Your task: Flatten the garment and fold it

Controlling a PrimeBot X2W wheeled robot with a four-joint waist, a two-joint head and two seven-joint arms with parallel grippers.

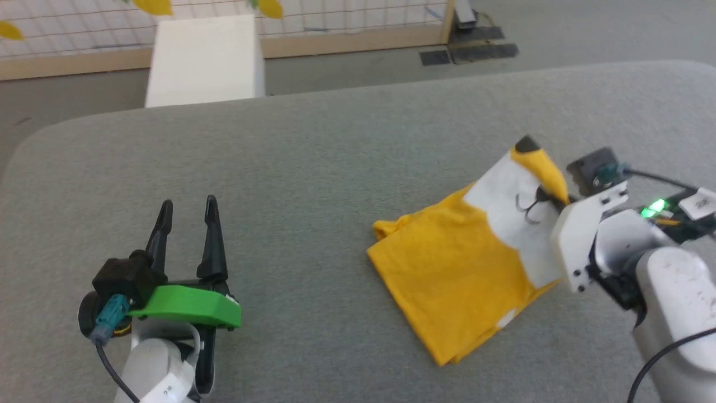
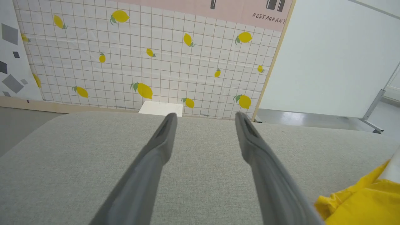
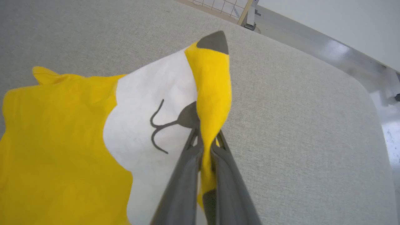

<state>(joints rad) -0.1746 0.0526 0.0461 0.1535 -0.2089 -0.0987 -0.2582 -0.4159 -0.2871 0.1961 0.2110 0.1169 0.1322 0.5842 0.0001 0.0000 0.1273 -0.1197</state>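
Right gripper (image 3: 207, 139) is clamped on a yellow ridge of the garment (image 1: 447, 268). Fabric is pinched between both fingers and stands up past the tips, with a dark patch at the peak. Garment lies folded on the right half of the grey padded table (image 1: 313, 168); its right edge is lifted at the grip, the rest lies down. A white patch with thin black lines faces up beside the pinch. Left gripper (image 1: 188, 202) is released, fingers spread wide, holding nothing, raised over the table at left, well apart from the garment. White box (image 1: 204, 59) sits past the far table edge, lemon-print wall (image 2: 140, 62) behind it.
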